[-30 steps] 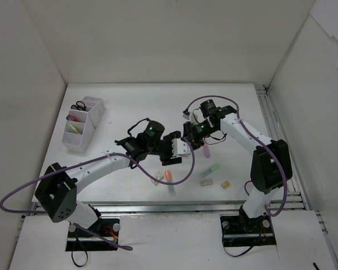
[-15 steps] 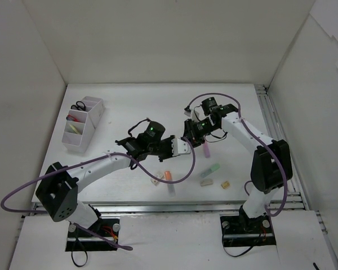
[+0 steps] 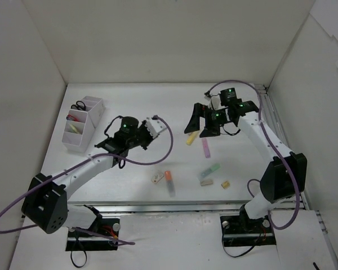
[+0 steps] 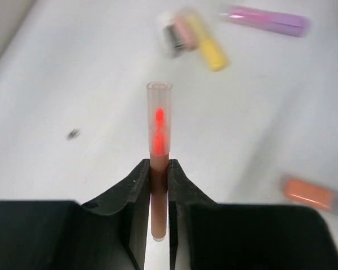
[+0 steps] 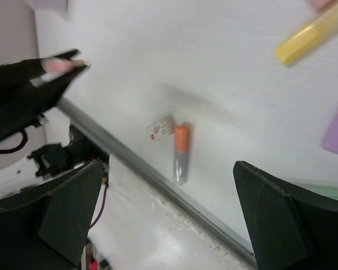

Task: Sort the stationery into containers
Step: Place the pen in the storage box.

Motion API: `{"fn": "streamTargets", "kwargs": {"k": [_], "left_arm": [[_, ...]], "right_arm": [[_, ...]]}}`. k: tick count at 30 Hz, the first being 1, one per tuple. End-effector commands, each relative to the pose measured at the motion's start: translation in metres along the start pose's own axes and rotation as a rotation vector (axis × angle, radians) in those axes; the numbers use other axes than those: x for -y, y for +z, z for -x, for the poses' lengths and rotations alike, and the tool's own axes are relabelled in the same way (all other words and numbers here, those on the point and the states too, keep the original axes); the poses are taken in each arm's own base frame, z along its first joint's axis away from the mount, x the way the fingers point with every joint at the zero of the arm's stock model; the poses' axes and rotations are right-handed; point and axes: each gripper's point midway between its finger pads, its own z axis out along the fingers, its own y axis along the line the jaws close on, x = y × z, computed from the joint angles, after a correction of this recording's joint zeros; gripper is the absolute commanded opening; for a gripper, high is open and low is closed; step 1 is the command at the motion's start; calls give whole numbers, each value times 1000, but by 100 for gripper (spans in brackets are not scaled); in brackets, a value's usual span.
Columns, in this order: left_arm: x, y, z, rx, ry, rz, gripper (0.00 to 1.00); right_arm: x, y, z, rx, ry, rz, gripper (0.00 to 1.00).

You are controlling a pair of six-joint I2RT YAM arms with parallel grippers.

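While held aloft | left hand (image 4: 159,169) clamped on red pen (image 4: 159,121) | right hand (image 3: 201,125) spread wide

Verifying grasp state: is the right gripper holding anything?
No, the right gripper stands wide open in its wrist view, with nothing clamped in it.

The pen (image 4: 159,121) had a clear, glossy plastic barrel tinted red inside, pinched between the matt black plastic fingers (image 4: 129,197) of the left gripper (image 4: 159,169). The table (image 3: 129,101) looked smooth, matt and white. At its far-left corner the organiser (image 3: 78,146) was smooth white plastic. Along its near edge ran a dull grey metal rail (image 5: 158,179).
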Motion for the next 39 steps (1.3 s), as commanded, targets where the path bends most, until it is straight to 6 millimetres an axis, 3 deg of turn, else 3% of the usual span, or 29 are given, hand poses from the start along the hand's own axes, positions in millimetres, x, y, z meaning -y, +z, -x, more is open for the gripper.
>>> {"fn": "streamTargets", "kwargs": {"k": [1, 2, 4, 5, 10, 14, 15, 27, 31, 34, 39], "left_arm": [[-87, -43, 22, 142, -186, 392, 0], [-114, -58, 10, 150, -232, 480, 0], [-136, -76, -11, 156, -342, 571, 0], [-158, -93, -26, 154, -386, 646, 0], [-215, -143, -77, 145, -584, 901, 0], [-251, -178, -102, 177, -648, 1042, 0], [-262, -190, -119, 168, -676, 1106, 0], [-294, -213, -170, 201, -757, 1237, 0], [-298, -216, -171, 230, -763, 1253, 0], [-303, -227, -182, 212, -770, 1309, 0], [-300, -221, -203, 113, -850, 1291, 1]], "right_arm": [[19, -37, 34, 242, -16, -168, 98], [29, -42, 42, 296, -10, -226, 98], [44, -48, 40, 349, 41, -272, 98], [52, -50, 45, 393, 49, -304, 98], [89, -60, 44, 469, 123, -415, 98], [93, -61, 50, 493, 115, -406, 98], [94, -61, 52, 497, 108, -408, 98], [112, -52, 53, 492, 93, -444, 98], [113, -54, 49, 493, 84, -452, 98], [116, -56, 47, 498, 85, -462, 98], [114, -60, 47, 514, 86, -462, 98]]}}
